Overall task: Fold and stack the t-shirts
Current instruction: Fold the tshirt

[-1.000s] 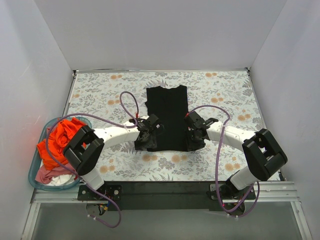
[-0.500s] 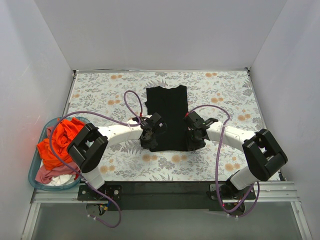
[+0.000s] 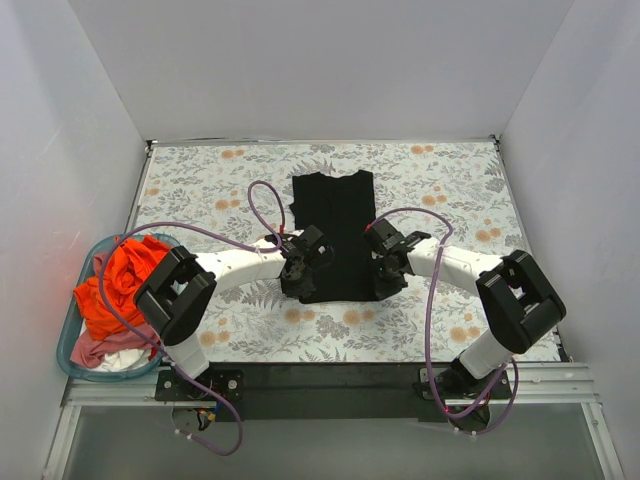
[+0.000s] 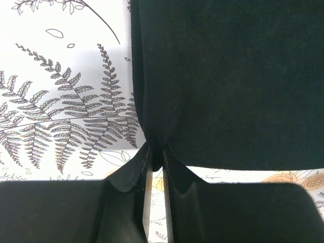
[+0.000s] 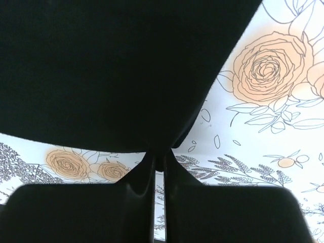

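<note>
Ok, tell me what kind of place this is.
Probably a robot test booth: plain white walls box in a floral-print tabletop, with a black cloth t-shirt and a translucent teal plastic basket.

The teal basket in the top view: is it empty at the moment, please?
No, the basket holds a heap of t-shirts, orange-red on top.

text: none readable | labels: none | numbers: none
</note>
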You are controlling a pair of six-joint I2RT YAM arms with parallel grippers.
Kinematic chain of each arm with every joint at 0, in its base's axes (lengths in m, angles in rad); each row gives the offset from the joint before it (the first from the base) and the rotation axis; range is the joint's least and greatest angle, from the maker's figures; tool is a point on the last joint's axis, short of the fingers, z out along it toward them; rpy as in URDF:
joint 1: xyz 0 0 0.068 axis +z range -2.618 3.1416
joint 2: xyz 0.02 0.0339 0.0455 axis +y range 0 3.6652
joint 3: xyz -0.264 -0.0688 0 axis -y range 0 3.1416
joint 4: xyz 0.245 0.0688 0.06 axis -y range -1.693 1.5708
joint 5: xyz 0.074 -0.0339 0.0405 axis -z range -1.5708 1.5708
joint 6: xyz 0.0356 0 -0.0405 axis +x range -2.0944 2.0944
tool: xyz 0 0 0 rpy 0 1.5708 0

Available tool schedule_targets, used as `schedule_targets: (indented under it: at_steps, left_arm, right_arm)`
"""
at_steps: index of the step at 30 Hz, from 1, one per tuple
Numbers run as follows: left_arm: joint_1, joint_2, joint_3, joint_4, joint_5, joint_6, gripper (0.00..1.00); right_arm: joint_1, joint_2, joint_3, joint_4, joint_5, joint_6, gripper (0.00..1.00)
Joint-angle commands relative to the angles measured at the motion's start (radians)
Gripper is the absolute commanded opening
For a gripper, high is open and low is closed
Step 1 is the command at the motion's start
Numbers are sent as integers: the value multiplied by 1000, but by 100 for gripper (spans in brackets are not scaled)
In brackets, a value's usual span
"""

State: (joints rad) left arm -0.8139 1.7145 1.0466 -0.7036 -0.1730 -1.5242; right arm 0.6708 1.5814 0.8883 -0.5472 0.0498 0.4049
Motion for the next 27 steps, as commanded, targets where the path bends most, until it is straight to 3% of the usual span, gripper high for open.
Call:
schedule_targets:
  at_steps: [1, 6, 9, 12, 15, 17, 20, 27]
  left_arm:
    - [-11, 13, -10, -91, 15, 24, 0]
    - [-163, -117, -55, -223, 46, -62, 0]
    - [-348, -284, -127, -342, 98, -253, 0]
    - [-500, -348, -146, -410, 133, -368, 0]
    - [-547, -383, -146, -439, 155, -433, 0]
    - [-535, -406, -99, -476, 110, -445, 0]
    - [-411, -432, -13, -490, 69, -363, 0]
    - [-27, -451, 117, -458, 29, -105, 0]
  right_arm:
    - [10, 33, -25, -31, -8, -24, 1]
    - [124, -151, -38, -234, -115, 12, 1]
    - [241, -294, -80, -350, -162, 90, 1]
    - [308, -417, -95, -440, -189, 173, 1]
    - [328, -483, -79, -483, -231, 183, 1]
    - [325, -482, -31, -502, -173, 166, 1]
    - [283, -408, 125, -534, -133, 83, 1]
    - [145, -137, 549, -568, -133, -126, 1]
